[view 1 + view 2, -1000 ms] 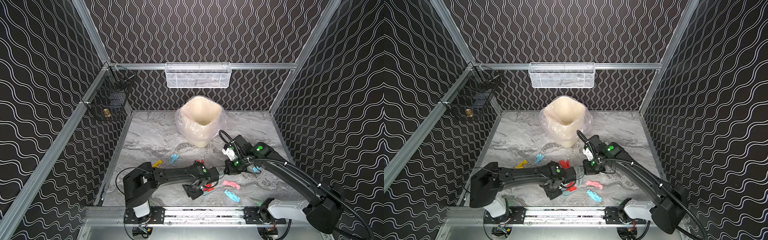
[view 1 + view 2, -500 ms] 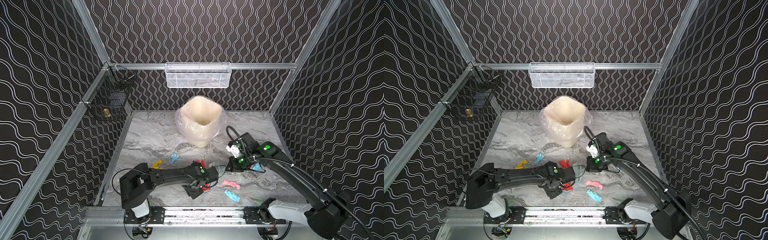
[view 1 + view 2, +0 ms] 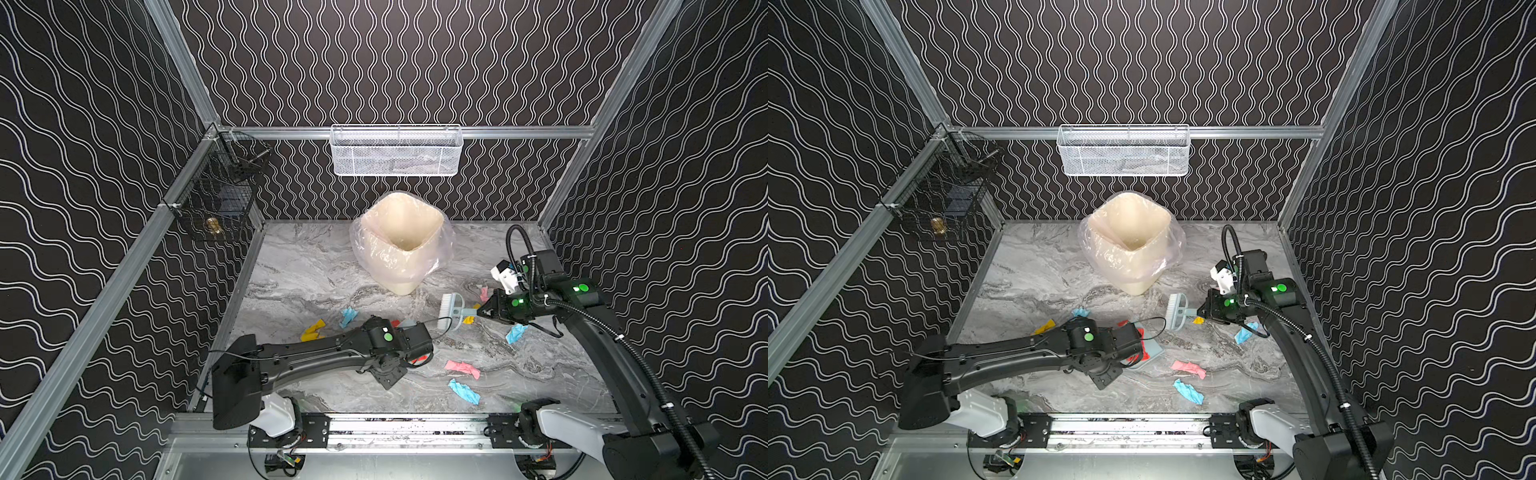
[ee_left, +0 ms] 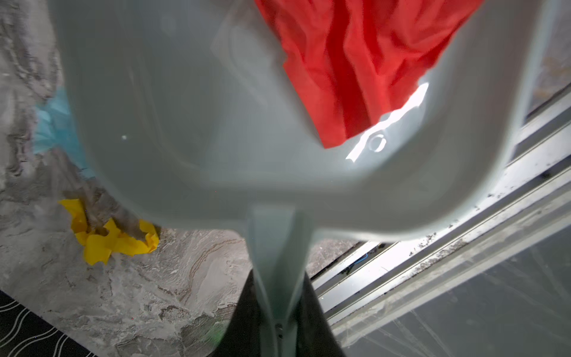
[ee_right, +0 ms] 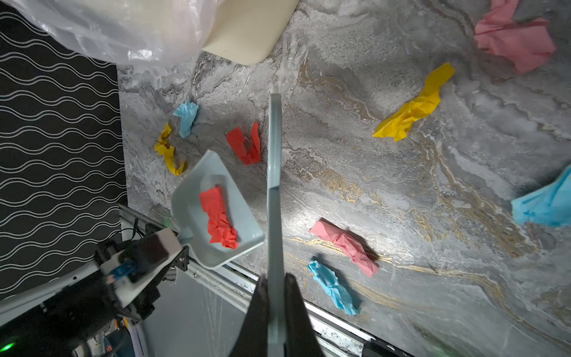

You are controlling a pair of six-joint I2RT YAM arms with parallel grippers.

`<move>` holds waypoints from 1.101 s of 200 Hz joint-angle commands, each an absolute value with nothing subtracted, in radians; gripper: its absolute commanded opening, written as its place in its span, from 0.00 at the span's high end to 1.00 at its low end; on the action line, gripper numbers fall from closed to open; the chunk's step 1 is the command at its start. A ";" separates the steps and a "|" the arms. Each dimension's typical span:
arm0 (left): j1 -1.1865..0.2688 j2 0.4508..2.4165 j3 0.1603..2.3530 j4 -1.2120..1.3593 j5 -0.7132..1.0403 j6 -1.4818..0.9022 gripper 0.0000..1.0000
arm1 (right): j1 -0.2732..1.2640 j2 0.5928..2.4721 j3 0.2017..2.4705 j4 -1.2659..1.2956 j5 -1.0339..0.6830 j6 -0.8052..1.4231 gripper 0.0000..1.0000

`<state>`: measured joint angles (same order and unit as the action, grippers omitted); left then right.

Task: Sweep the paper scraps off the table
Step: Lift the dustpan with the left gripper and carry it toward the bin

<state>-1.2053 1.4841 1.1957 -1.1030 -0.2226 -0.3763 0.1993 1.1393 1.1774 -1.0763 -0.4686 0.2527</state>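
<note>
Your left pincer [image 4: 279, 321] is clamped on the handle of the pale blue dustpan [image 5: 191, 197]. It holds the dustpan over the near middle of the table [image 3: 299, 274], with one red scrap [image 5: 217, 221] lying inside. Your right pincer [image 5: 275, 304] is closed tight on the handle of the brush [image 3: 453, 305], whose bristle head points left, a little nearer than the lined bin [image 3: 399, 266]. The other paper scraps [image 3: 462, 368] lie loose on the table: yellow and blue at the left, pink and blue towards the near edge, and a few around the right pincer.
</note>
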 commanded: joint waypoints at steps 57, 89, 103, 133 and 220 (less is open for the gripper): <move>-1.191 1.425 1.451 -1.406 -0.406 -0.557 1.00 | 0.091 1.145 1.204 -1.059 -0.527 0.209 1.00; -1.121 1.415 1.571 -1.504 -0.405 -0.571 1.00 | 0.066 1.143 1.208 -1.066 -0.536 0.201 1.00; -1.079 1.416 1.623 -1.543 -0.404 -0.553 1.00 | 0.062 1.143 1.208 -1.063 -0.543 0.206 1.00; -0.946 1.418 1.727 -1.592 -0.381 -0.487 1.00 | 0.054 1.146 1.218 -1.065 -0.549 0.212 1.00; -0.634 1.593 2.053 -1.659 -0.363 -0.301 1.00 | 0.042 1.167 1.256 -1.054 -0.562 0.219 1.00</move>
<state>-0.6670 1.5566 1.9926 -1.6039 -0.3550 -0.3676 0.0437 1.1606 1.2400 -1.0630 -0.5446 0.2249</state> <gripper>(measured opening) 0.164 0.092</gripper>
